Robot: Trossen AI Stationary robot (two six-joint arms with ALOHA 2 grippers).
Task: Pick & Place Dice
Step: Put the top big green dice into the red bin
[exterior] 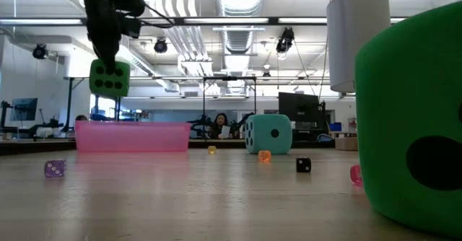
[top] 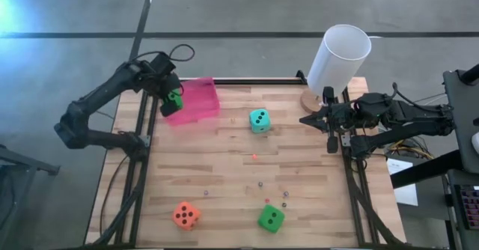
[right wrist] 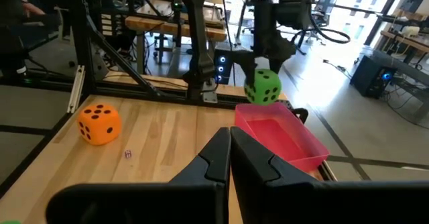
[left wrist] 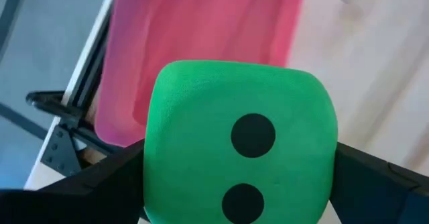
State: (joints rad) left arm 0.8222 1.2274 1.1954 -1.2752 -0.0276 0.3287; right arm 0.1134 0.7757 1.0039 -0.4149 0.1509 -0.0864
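The pink tray sits at the far left corner of the wooden tabletop and serves as the landmark here. The left gripper hangs above the tray's left end, its jaws spread wide around a bright green die and pressing on two opposite faces; in the low view that die is clear of the tray's rim, and the left wrist view shows the tray directly beneath it.

Toward the near edge from the tray lies the orange die, close to the near left corner, well apart from the tray.

To the right of the tray, at about the same depth, the teal die rests on the tabletop, near but not touching it. A second bright green die sits farther right and near the front edge, beside a few tiny dark beads.

Farther right again, level with the tray, a white cylinder stands tilted on a round wooden base at the far right corner. The right gripper waits just in front of that cylinder, well away from the tray, with its jaws pressed together and holding nothing.
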